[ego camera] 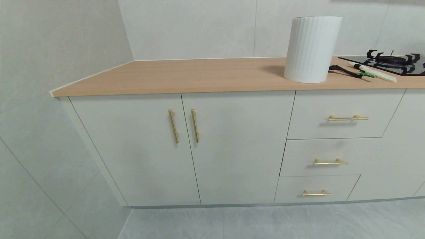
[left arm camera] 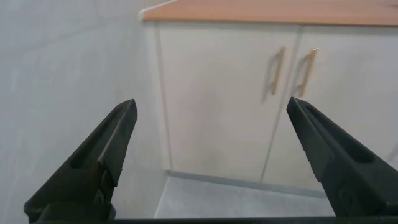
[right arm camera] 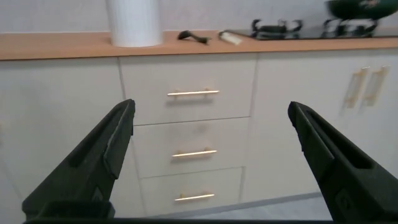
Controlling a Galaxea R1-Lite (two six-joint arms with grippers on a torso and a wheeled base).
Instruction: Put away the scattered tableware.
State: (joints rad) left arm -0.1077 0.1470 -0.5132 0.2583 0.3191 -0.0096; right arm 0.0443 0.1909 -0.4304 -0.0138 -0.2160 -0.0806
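Tableware [ego camera: 360,73] lies at the far right of the countertop [ego camera: 186,76] in the head view: a white-handled utensil [ego camera: 378,75] and a black utensil [ego camera: 343,70], touching or crossing. Both long axes run slantwise from the back towards the front edge, between a ribbed white holder [ego camera: 312,49], probably where they belong, and the hob [ego camera: 395,61]. In the left wrist view, the left gripper [left arm camera: 210,109] has its jaws spread wide with nothing between them. It hangs below counter level and faces the cabinet doors [left arm camera: 273,74], well apart from the utensils. In the right wrist view, the right gripper [right arm camera: 210,109] is likewise spread and empty. It is low before the drawers [right arm camera: 193,93], with both utensils up and ahead past the counter edge. The right arm looks the nearer one, and the holder stands close enough to hinder a reach from the robot's left.
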